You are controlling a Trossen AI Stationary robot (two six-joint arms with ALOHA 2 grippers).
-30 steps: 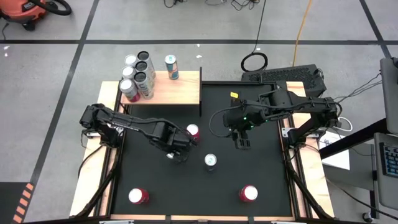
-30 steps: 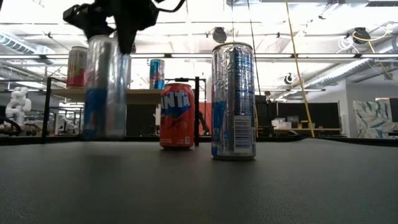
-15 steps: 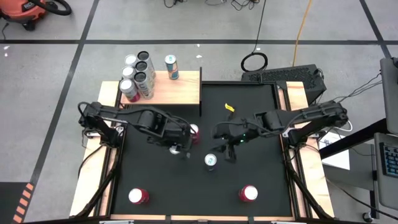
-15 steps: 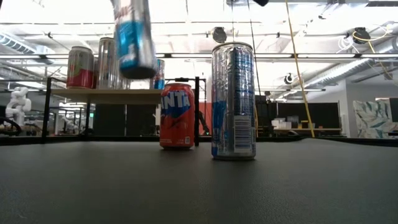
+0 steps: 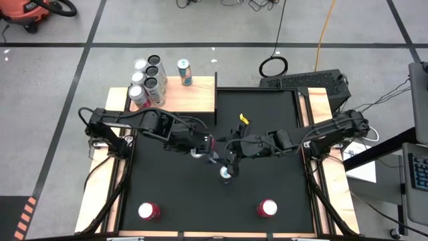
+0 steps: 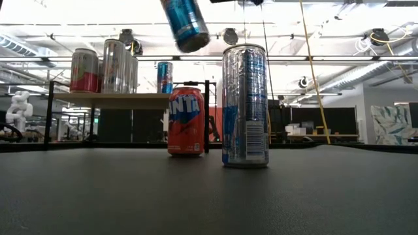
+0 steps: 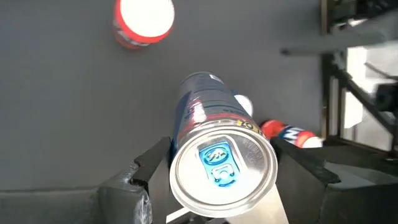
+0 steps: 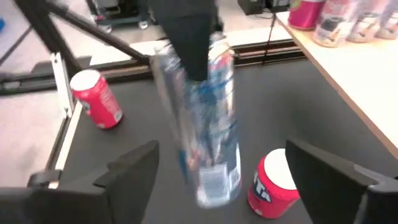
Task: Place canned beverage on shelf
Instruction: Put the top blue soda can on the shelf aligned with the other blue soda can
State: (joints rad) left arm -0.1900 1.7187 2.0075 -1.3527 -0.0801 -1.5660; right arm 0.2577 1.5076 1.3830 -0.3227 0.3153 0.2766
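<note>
Beyond the black mat (image 6: 209, 196), the shelf (image 6: 111, 99) fronts a bright workshop.

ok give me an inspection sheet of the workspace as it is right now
surface: black mat on the table, wooden edges showing.
job's things: pale wood shelf at the far left corner, cans clustered at its left end and one apart; a blue-and-silver can held tilted above the mat; a silver can and an orange can standing mid-mat.
clutter: two red cans near the front edge.
grippers: left gripper shut on the blue-and-silver can; right gripper open, facing that can.
cables: yellow cable and a black coil on the floor.
surroundings: grey tiled floor, open workshop behind.
</note>
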